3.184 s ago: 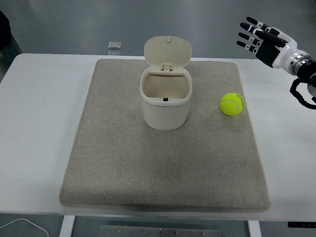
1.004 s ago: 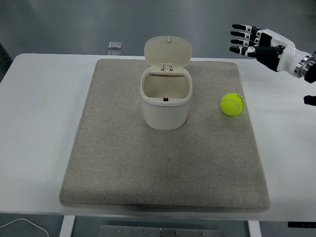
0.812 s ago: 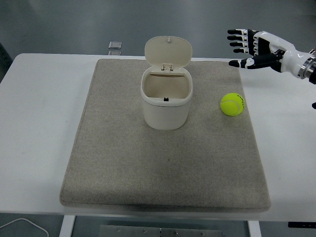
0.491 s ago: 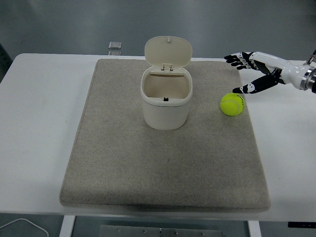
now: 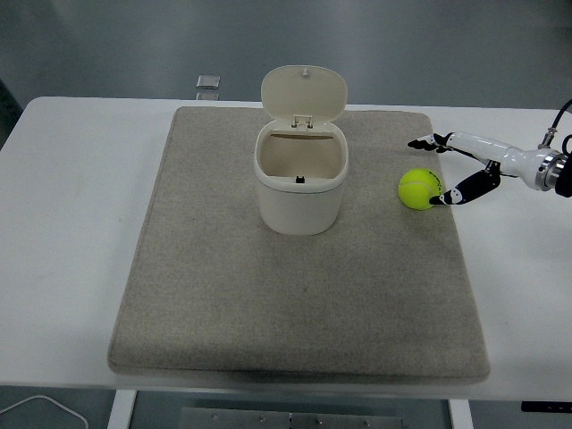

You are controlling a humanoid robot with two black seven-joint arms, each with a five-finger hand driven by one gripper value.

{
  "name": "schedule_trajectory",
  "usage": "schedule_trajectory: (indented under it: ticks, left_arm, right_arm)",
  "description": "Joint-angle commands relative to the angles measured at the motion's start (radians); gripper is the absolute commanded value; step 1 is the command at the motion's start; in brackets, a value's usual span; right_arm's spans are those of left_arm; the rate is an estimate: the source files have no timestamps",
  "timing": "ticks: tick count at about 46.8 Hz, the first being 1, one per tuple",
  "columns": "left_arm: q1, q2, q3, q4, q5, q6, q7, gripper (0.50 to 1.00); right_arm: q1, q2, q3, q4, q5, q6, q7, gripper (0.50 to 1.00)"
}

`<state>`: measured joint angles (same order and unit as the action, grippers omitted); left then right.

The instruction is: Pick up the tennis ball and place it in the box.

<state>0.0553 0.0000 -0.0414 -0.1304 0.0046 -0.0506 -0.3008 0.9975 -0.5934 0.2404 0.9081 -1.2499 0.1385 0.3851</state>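
A yellow-green tennis ball (image 5: 419,189) lies on the right part of the grey mat (image 5: 295,313). To its left stands the cream box (image 5: 300,175) with its hinged lid tipped up and its inside bare. My right hand (image 5: 440,172) reaches in from the right edge, low over the mat, spread open around the ball's right side. Its thumb tip touches or nearly touches the ball's lower right, and the other fingers (image 5: 422,143) stretch past the ball's far side. The ball rests on the mat.
The mat covers most of the white table (image 5: 71,223). A small grey square object (image 5: 207,82) lies at the table's far edge. A white cable (image 5: 36,407) shows below the table's near left corner.
My right hand has come down from high above the table's far right to the ball's level and turned sideways, spread around the ball. Ball and box have not moved.
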Motion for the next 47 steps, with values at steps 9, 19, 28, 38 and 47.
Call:
schedule_trajectory:
  ticks: [9, 19, 28, 38, 47]
  left_arm:
    - [0.000, 0.000, 0.000, 0.000, 0.000, 0.000, 0.000, 0.992]
    - [0.000, 0.000, 0.000, 0.000, 0.000, 0.000, 0.000, 0.992]
    - [0.000, 0.000, 0.000, 0.000, 0.000, 0.000, 0.000, 0.990]
    - [0.000, 0.000, 0.000, 0.000, 0.000, 0.000, 0.000, 0.992]
    - [0.000, 0.000, 0.000, 0.000, 0.000, 0.000, 0.000, 0.992]
  right_arm:
    - [0.000, 0.012, -0.026, 0.000, 0.000, -0.036, 0.000, 0.930]
    - [-0.016, 0.030, -0.027, 0.000, -0.034, -0.051, 0.000, 0.928]
    - [-0.020, 0.037, -0.026, 0.000, -0.046, -0.063, 0.000, 0.926]
    - [-0.022, 0.041, -0.027, 0.000, -0.063, -0.062, 0.000, 0.793]
    - [-0.022, 0.046, -0.027, 0.000, -0.077, -0.062, 0.000, 0.672]
